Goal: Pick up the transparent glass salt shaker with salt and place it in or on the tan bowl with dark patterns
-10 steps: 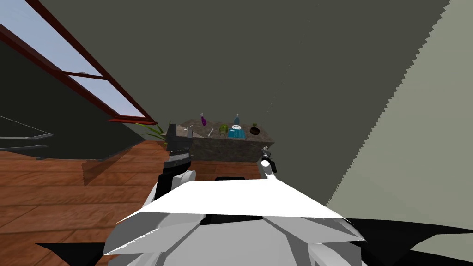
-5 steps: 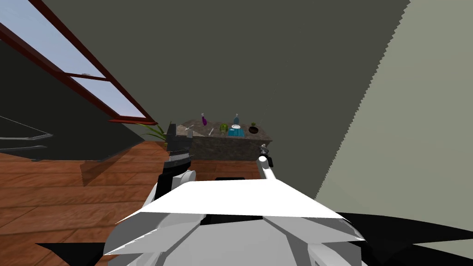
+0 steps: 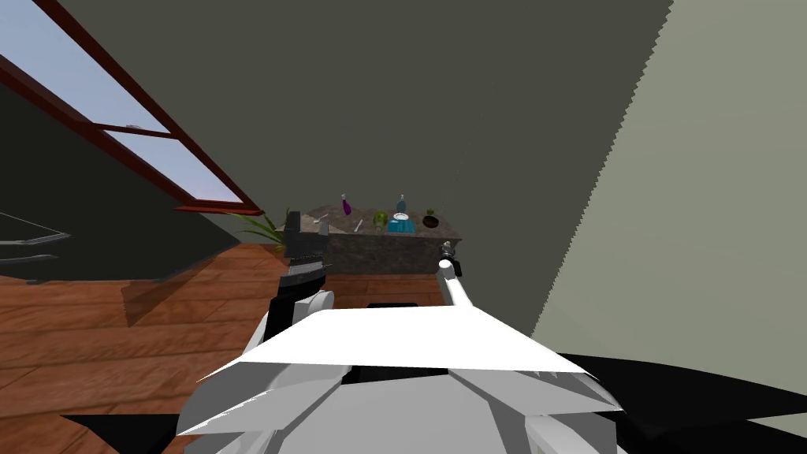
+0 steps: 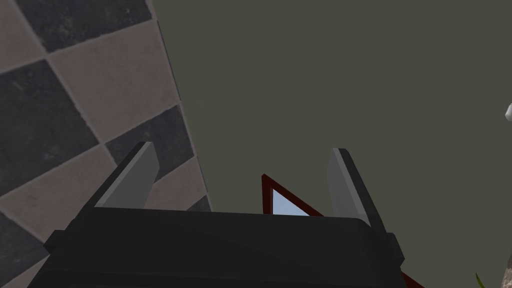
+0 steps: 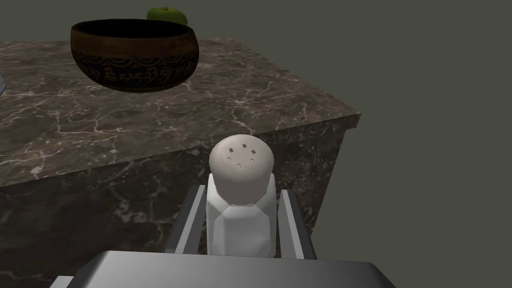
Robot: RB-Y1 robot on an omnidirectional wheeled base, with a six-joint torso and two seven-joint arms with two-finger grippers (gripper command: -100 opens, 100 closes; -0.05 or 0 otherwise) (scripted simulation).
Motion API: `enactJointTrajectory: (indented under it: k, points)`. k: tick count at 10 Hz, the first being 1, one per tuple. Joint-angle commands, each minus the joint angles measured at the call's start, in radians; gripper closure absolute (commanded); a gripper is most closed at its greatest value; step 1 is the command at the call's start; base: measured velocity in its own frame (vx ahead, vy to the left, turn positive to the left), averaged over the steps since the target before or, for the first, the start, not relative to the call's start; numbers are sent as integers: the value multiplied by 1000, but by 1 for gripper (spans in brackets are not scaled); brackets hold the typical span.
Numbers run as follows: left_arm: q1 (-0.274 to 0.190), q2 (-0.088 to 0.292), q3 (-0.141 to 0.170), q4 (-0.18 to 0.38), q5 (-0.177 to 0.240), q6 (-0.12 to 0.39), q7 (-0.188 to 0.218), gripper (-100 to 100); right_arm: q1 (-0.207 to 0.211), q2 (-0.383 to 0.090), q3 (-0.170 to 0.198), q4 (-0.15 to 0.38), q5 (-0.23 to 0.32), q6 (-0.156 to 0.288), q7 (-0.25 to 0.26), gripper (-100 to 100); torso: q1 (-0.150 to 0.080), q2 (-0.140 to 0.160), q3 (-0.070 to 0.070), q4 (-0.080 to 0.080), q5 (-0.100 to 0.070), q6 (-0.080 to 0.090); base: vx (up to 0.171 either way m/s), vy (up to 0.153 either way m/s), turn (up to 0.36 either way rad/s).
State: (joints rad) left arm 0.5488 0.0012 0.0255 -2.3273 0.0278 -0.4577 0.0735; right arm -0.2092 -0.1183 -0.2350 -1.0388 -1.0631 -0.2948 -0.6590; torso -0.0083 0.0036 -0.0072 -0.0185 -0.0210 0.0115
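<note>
Marble desk (image 5: 150, 115) stands ahead against a dark wall, carrying the patterned bowl (image 5: 135, 55). Right fingers (image 5: 292, 220) clamp the salt shaker (image 5: 241, 200) upright, preventing spillage, apparently below desk level. Left fingers (image 4: 132, 180) spread apart, empty

Ahead of me stands a dark olive-grey wall (image 3: 410, 94), and a paler grey-green wall (image 3: 709, 236) meets it on my right. A worktop (image 3: 378, 252) of dark veined marble stands against the dark wall. A reddish wooden floor (image 3: 118, 331) spreads to my left, below a window (image 3: 173, 161) with a red-brown frame and pale blue sky. Green plant leaves (image 3: 264, 227) show just beside the worktop's left end. A black area (image 3: 693, 402) lies low on my right.
</note>
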Motion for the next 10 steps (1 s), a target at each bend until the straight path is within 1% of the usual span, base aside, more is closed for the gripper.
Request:
enactJointTrajectory:
  k: [1,2,3,4,6,7,9,10]
  points:
    - [0,0,0,0,0,0,0,0,-50,-6,-16,50,15,2,2,100,0,0,0,0,0,0,45,4,-88]
    - [0,0,0,0,0,0,0,0,-72,-6,-16,57,15,2,2,100,0,-2,-1,-1,0,0,42,0,-43]
    - [0,0,0,0,0,0,0,0,-111,-8,-29,93,23,6,9,100,0,-2,-1,0,0,0,51,0,-60]
    - [0,0,0,0,0,0,0,0,-117,-8,-29,93,23,6,9,100,0,-2,-1,0,0,0,45,2,-35]
    - [0,0,0,0,0,0,0,0,-195,-14,-56,164,35,15,26,100,0,-3,-1,0,0,0,69,4,-87]
    - [0,0,0,0,0,0,0,0,-211,-14,-56,164,35,15,26,100,0,-4,-2,-1,0,0,86,4,-54]
    - [0,0,0,0,0,0,0,0,-283,-18,-84,234,44,25,45,100,0,-5,-3,-1,0,0,121,11,-99]
    - [0,0,0,0,0,0,0,0,-306,-18,-84,234,44,25,45,100,1,-8,-4,-1,0,0,114,-1,-56]
